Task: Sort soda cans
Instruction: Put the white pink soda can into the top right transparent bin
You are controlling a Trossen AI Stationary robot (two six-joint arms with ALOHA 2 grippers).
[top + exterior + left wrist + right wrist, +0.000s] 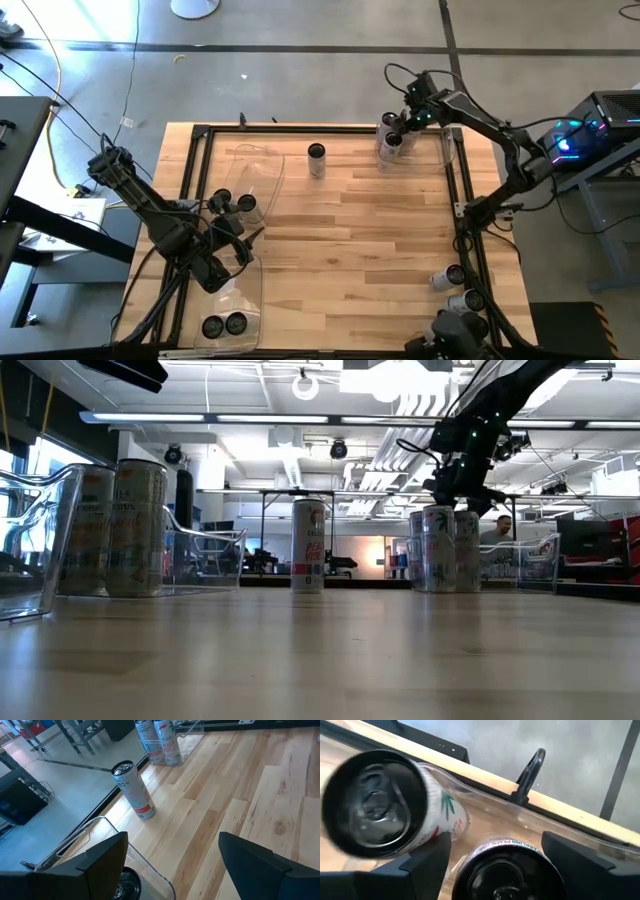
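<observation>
Right end effector (404,124) at the far right corner of the bench (350,250), fingers spread wide, poised directly above two upright cans (390,140) inside a clear bin (447,145); straddling the nearer dark-topped can (507,872) without clamping it, second white can (375,802) just beside. Whether the fingers touch that can: cannot tell. Left end effector (232,232) near the bench's left edge, fingers likewise apart, empty, hovering over the rim of another clear bin (262,160) with two cans (233,203) close beside it. Lone silver-and-red can (316,158) upright on bare wood at the far middle, between the two arms, well apart from both. More cans near the right (452,276) and near-left (224,325) edges.
</observation>
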